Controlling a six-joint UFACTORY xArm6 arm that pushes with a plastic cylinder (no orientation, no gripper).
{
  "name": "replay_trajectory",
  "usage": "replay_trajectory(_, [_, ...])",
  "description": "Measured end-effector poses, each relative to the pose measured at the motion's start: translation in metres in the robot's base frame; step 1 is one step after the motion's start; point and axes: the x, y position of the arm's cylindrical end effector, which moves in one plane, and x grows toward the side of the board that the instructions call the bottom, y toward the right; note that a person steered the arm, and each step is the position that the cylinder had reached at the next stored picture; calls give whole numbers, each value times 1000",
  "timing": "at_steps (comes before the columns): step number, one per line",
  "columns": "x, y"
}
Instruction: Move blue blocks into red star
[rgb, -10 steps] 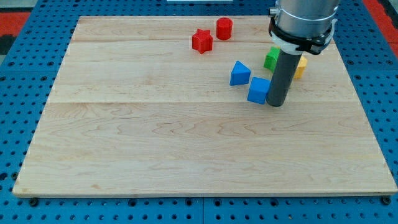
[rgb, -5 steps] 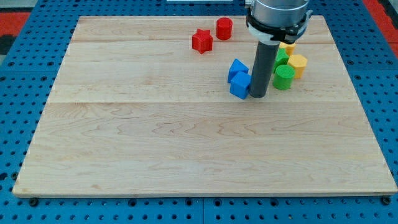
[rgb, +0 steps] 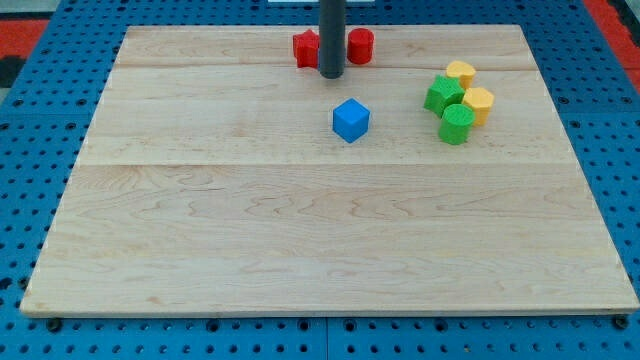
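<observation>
My tip (rgb: 331, 75) rests on the board near the view's top. The red star (rgb: 305, 48) is just left of the rod and partly hidden by it. One blue cube (rgb: 350, 120) lies below and slightly right of my tip, apart from it. A second blue block does not show in this view. The tip is between the red star and the red cylinder (rgb: 361, 45).
At the view's right is a cluster: a green star-like block (rgb: 442, 95), a green cylinder (rgb: 457, 124), and two yellow blocks (rgb: 460, 72) (rgb: 479, 103). The wooden board (rgb: 200, 250) sits on a blue pegboard.
My tip has moved up and left, from beside the two blue blocks to the red star. The blue cube has slid left. The other blue block has dropped out of sight.
</observation>
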Motion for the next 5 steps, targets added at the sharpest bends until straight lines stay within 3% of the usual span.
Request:
replay_trajectory(3, [146,52])
replay_trajectory(4, [179,74])
replay_trajectory(5, [166,22])
